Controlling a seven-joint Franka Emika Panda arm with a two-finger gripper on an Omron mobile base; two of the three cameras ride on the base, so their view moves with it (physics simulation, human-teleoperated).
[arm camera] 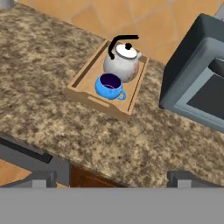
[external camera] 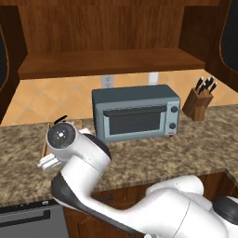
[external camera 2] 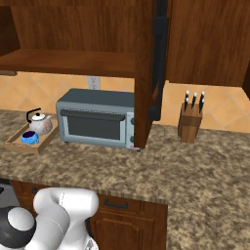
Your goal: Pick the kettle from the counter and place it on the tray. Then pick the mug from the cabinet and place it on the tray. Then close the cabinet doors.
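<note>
The silvery kettle [arm camera: 122,64] with its black handle stands at the far end of the wooden tray [arm camera: 98,105]. The blue mug [arm camera: 109,86] sits just in front of it, touching or nearly so. My gripper [arm camera: 113,179] hovers above the counter [arm camera: 43,52] edge, well back from the tray, open with nothing between its fingers. The right base view shows the kettle [external camera 2: 40,123] and mug [external camera 2: 29,137] on the tray [external camera 2: 19,145], left of the oven. The cabinet [external camera: 111,62] shelf is bare, and its doors [external camera: 230,37] [external camera 2: 157,58] stand open.
A grey toaster oven [external camera: 135,114] [external camera 2: 95,122] [arm camera: 197,83] stands right of the tray under the shelf. A knife block [external camera: 200,100] [external camera 2: 190,122] sits farther right. My white arm hides most of the tray [external camera: 45,139] in the left base view.
</note>
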